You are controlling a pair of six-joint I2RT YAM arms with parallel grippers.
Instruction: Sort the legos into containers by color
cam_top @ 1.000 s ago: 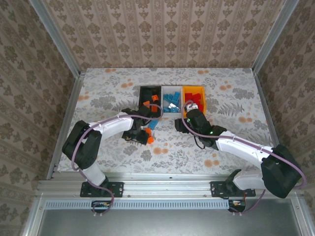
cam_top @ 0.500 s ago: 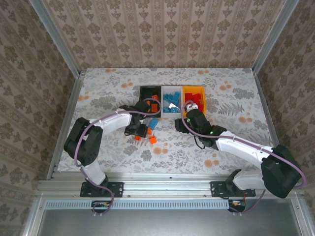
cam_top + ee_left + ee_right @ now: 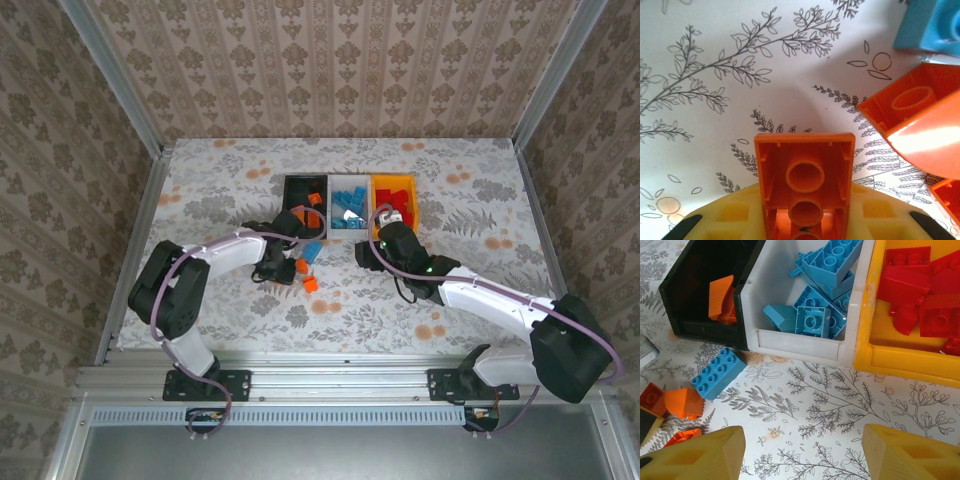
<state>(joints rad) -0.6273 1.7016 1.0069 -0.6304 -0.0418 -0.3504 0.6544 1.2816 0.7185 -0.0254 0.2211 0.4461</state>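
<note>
Left gripper pinches an orange brick, hollow side facing its camera; a second brick, also orange, lies just right of it; right gripper is spread, empty; black bin, white bin and yellow bin stand just ahead.

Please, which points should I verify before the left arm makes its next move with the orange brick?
1. The orange brick is between the left fingers: ok.
2. The grip is firm enough to lift: cannot tell.
3. The black bin holds orange only and has room: ok.
4. The right fingers are open and empty: ok.
5. The blue brick is sorted: not ok, it lies on the table beside the black bin.
</note>
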